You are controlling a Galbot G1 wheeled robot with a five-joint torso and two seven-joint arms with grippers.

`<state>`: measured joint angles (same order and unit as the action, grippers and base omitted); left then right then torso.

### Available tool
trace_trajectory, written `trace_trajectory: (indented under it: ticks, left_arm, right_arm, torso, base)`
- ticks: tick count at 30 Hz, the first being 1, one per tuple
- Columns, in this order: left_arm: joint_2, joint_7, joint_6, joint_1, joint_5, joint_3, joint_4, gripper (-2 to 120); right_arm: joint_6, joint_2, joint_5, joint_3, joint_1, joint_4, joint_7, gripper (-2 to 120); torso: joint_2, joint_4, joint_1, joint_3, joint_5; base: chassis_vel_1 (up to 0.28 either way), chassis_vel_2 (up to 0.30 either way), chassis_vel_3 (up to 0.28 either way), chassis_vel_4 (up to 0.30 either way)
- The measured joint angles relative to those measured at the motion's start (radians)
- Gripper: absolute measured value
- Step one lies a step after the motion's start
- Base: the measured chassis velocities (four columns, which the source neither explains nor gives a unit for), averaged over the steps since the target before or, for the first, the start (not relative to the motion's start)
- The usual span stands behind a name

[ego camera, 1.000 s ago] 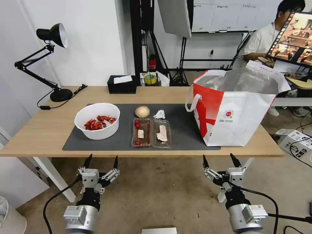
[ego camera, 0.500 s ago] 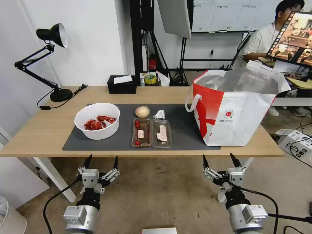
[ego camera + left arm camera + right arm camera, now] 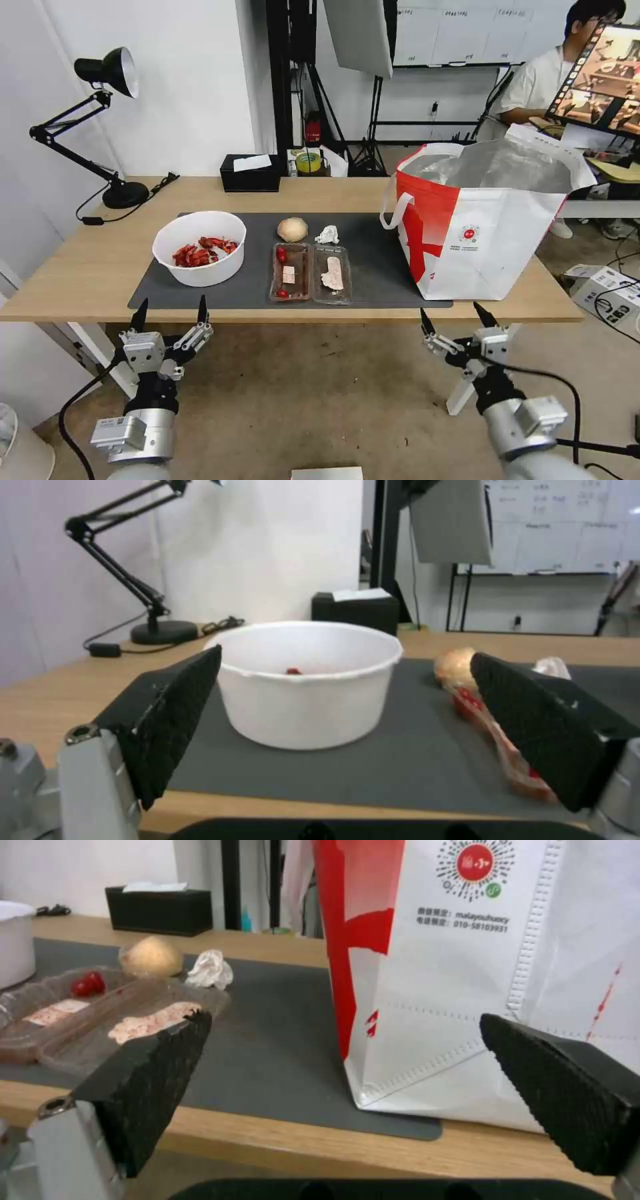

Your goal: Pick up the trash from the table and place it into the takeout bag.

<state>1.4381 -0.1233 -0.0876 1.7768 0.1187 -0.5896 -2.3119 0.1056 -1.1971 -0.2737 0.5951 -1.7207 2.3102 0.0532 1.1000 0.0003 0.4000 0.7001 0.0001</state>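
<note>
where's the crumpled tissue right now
In the head view the crumpled tissue lies on the grey mat, just right of the beige lump, behind the clear tray.

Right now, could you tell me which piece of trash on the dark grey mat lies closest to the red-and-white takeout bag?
The clear hinged plastic tray; the small crumpled white tissue, round beige lump and white bowl all sit farther from the takeout bag.
</note>
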Motion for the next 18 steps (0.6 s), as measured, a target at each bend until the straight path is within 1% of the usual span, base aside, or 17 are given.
trace_trajectory:
  ticks: [1, 7, 8, 9, 10, 11, 13, 18]
  left_arm:
    - [0.003, 0.009, 0.002, 0.009, -0.011, 0.005, 0.002, 100]
    - [0.005, 0.020, 0.012, 0.027, -0.057, 0.013, 0.012, 100]
    - [0.004, 0.020, 0.012, 0.028, -0.065, 0.013, 0.013, 100]
    - [0.002, 0.021, 0.012, 0.029, -0.070, 0.011, 0.012, 100]
    - [0.000, 0.021, 0.012, 0.029, -0.072, 0.010, 0.012, 100]
    - [0.000, 0.021, 0.012, 0.029, -0.072, 0.010, 0.012, 100]
    - [-0.004, 0.021, 0.012, 0.028, -0.075, 0.006, 0.007, 100]
    - [-0.003, 0.026, 0.011, 0.032, -0.073, 0.006, 0.000, 100]
  right_arm:
    - [0.002, 0.004, -0.005, 0.000, 0.001, 0.000, 0.001, 100]
    - [0.003, 0.006, -0.013, 0.000, 0.002, 0.000, 0.001, 100]
    - [0.000, 0.007, -0.036, -0.008, 0.006, -0.006, -0.004, 100]
    - [-0.013, 0.002, -0.092, -0.033, 0.015, -0.030, -0.024, 100]
    - [-0.019, -0.001, -0.119, -0.045, 0.020, -0.041, -0.034, 100]
    - [-0.019, -0.001, -0.119, -0.045, 0.020, -0.041, -0.034, 100]
    - [-0.042, -0.011, -0.175, -0.077, 0.033, -0.067, -0.057, 100]
    - [-0.059, -0.018, -0.182, -0.090, 0.037, -0.075, -0.063, 100]
  torso:
    - [0.000, -0.0003, 0.000, 0.000, 0.0003]
    - [0.000, -0.0003, 0.000, 0.000, 0.0000]
    - [0.000, -0.0003, 0.000, 0.000, -0.0004]
    - [0.000, -0.0004, 0.000, 0.000, -0.0001]
    - [0.000, -0.0003, 0.000, 0.000, 0.0002]
    - [0.000, -0.0003, 0.000, 0.000, 0.0002]
    - [0.000, -0.0002, 0.000, 0.000, -0.0002]
    - [0.000, -0.0003, 0.000, 0.000, -0.0001]
  base:
    - [0.000, 0.000, 0.000, 0.000]
    - [0.000, 0.000, 0.000, 0.000]
    - [0.000, 0.000, 0.000, 0.000]
    - [0.000, 0.000, 0.000, 0.000]
    - [0.000, 0.000, 0.000, 0.000]
    - [0.000, 0.000, 0.000, 0.000]
    - [0.000, 0.000, 0.000, 0.000]
    - [0.000, 0.000, 0.000, 0.000]
